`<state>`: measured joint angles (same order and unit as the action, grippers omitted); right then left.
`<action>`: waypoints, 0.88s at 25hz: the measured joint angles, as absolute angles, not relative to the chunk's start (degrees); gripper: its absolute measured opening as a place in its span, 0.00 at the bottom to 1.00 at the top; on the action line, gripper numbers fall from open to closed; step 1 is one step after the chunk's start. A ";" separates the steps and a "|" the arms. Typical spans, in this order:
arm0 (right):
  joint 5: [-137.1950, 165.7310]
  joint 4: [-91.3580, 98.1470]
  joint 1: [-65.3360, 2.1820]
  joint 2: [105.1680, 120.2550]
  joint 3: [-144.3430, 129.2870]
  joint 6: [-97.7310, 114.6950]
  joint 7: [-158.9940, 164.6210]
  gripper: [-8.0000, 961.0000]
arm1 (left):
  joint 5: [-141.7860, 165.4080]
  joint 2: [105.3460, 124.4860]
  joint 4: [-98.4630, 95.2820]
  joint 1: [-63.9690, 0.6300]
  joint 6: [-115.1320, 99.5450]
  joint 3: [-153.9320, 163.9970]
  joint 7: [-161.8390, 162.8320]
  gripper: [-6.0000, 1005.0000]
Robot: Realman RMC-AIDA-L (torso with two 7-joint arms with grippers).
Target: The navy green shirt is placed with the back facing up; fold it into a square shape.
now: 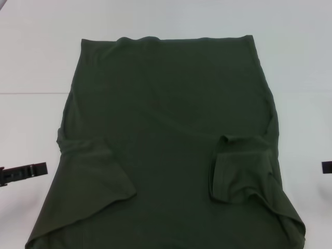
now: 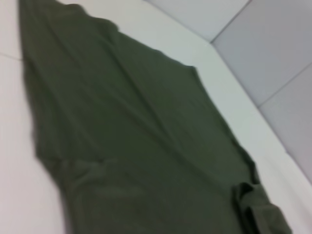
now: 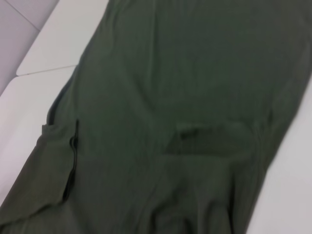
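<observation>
Navy green shirt (image 1: 171, 129) is lying flat, both sleeves tucked inward. Left gripper (image 1: 23, 173) and right gripper (image 1: 327, 167) are waiting at the table's (image 1: 31, 62) sides, finger state indeterminable. Risk: loose right sleeve (image 1: 241, 168) unfolding during the next fold.

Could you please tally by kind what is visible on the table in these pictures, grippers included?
Navy green shirt, lying flat with both sleeves folded inward: 1
Grippers, the left gripper at the left edge and the right gripper at the right edge, both clear of the cloth: 2
White table: 1
Total: 4
</observation>
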<state>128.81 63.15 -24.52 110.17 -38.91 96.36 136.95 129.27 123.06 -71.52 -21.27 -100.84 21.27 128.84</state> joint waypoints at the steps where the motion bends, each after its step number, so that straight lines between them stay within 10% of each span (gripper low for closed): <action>1: 128.82 63.22 -24.47 109.70 -38.59 97.46 137.26 0.99 | 130.07 123.04 -72.19 -21.28 -101.33 20.90 129.45 0.89; 6: 131.44 62.51 -25.03 108.39 -38.12 100.00 137.96 0.99 | 134.18 122.98 -73.15 -22.42 -103.87 22.88 132.33 0.89; 15: 138.86 61.74 -26.46 112.63 -38.46 99.36 134.86 0.98 | 145.59 124.15 -80.04 -23.07 -104.89 33.04 136.16 0.89; 22: 139.75 61.84 -27.49 112.89 -38.00 99.52 136.05 0.98 | 150.28 124.01 -80.54 -22.95 -102.20 32.77 135.47 0.89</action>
<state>139.75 61.84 -27.49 112.89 -38.00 99.52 136.05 150.28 124.01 -80.54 -22.95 -102.20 32.77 135.47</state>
